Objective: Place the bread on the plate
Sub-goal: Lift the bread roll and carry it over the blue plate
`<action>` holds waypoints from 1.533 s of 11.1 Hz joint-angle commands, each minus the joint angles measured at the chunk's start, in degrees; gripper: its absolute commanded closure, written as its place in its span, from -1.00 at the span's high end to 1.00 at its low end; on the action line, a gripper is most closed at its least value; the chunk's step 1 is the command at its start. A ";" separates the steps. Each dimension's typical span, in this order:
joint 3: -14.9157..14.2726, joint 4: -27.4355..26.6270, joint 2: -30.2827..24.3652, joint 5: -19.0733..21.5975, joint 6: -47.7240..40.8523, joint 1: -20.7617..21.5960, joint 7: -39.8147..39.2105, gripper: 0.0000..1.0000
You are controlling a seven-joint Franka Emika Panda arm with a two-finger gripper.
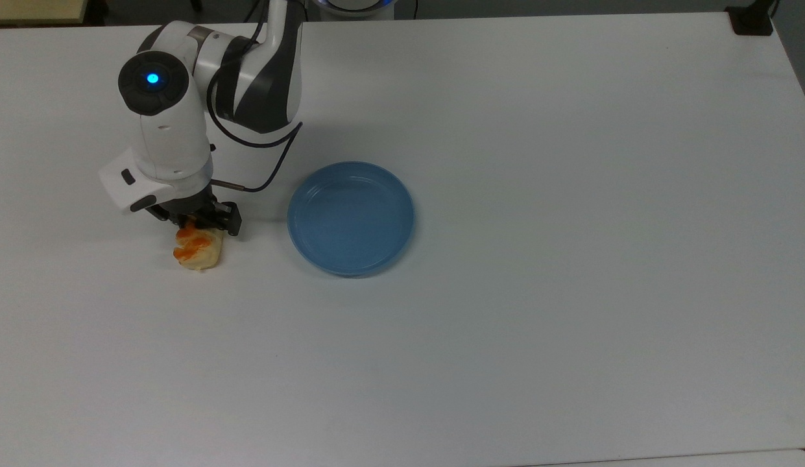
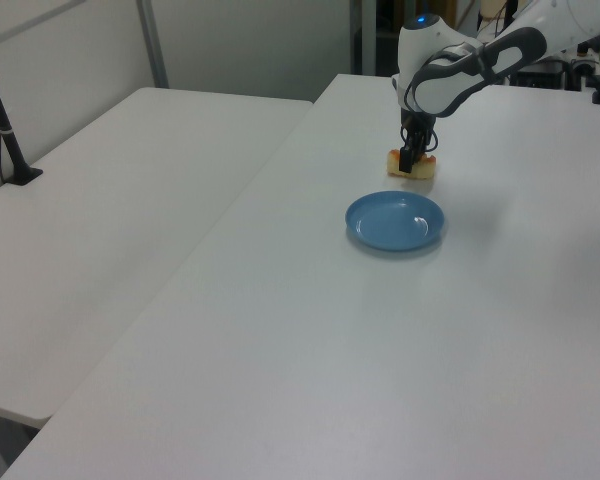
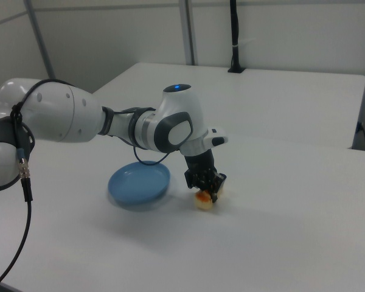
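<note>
The bread (image 1: 196, 251), a pale-yellow roll with orange-glazed bumps, lies on the white table at the top view's left. My gripper (image 1: 198, 224) points down over its middle, fingers closed against its sides, and the roll looks squeezed and slightly tilted. In the left view the gripper (image 2: 412, 160) covers part of the bread (image 2: 421, 171). The right view shows the gripper (image 3: 205, 185) pressing onto the bread (image 3: 204, 201). The light-blue plate (image 1: 350, 218) sits empty to the top view's right of the bread, a short gap away; the plate (image 2: 395, 220) (image 3: 139, 182) lies flat.
The arm's white links and a black cable (image 1: 266, 175) hang over the table behind the bread. A black clamp (image 1: 752, 19) sits at the top view's far right corner. A second white table (image 2: 110, 200) with a black post (image 2: 5, 130) stands at the left view's left.
</note>
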 commanded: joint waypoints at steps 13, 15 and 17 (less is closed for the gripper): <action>0.11 -0.78 -5.98 -1.20 -13.65 21.36 4.52 -0.99; 0.11 -0.69 -5.79 -3.05 -12.42 21.00 4.53 -0.98; 0.11 -1.04 -5.71 -5.25 -12.50 21.00 4.53 -0.92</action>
